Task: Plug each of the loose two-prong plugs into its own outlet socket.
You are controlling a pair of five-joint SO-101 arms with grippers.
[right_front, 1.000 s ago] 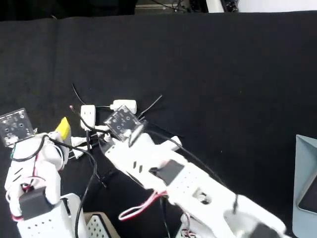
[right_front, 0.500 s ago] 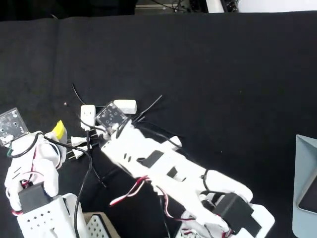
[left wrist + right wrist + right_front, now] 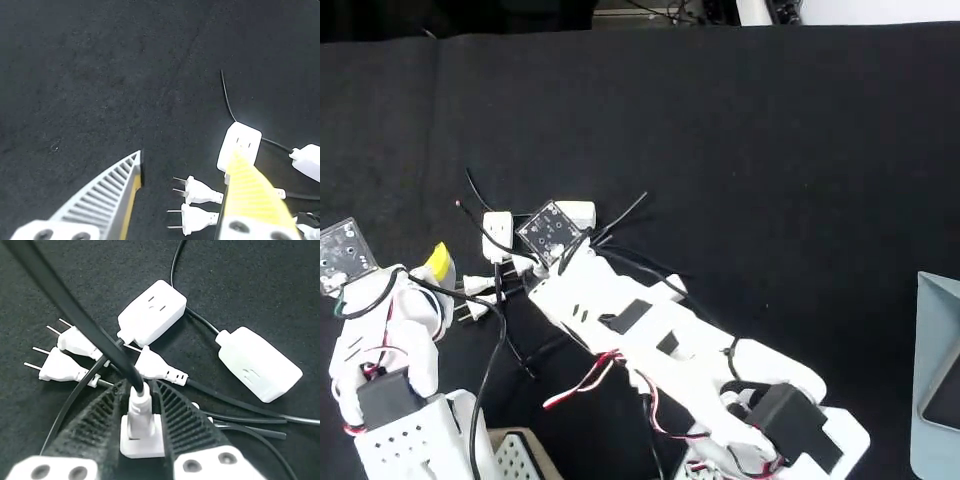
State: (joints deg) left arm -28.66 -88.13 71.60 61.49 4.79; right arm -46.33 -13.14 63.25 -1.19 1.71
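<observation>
high view: the right arm [image 3: 650, 340] lies stretched over the black cloth [image 3: 770, 150], its wrist above a knot of white fittings and dark cords. the left arm [image 3: 390, 330] sits close by, its yellow finger [image 3: 440, 263] near two loose plugs [image 3: 478, 287]. one outlet [image 3: 498, 235] lies just past them, and a second outlet [image 3: 577, 212] lies near it.

left wrist view: the left gripper [image 3: 186, 155] stands apart and holds nothing. the two loose plugs lie side by side on the cloth near the yellow finger, and the first outlet sits just beyond it, slots facing up.

right wrist view: the right gripper [image 3: 137, 390] is clamped on a white plug [image 3: 142, 432], whose black cord [image 3: 75, 310] runs out past the fingertips. a third loose plug [image 3: 157, 367] lies just beside the first outlet, and the gripped plug stands on the face of a third outlet.

the step in hand looks like the first insertion: one plug is gripped and already at a socket. the next move likely calls for pressing it straight in, then opening the gripper to let go. the outlet may slide under the push, so the open left gripper could steady it.
</observation>
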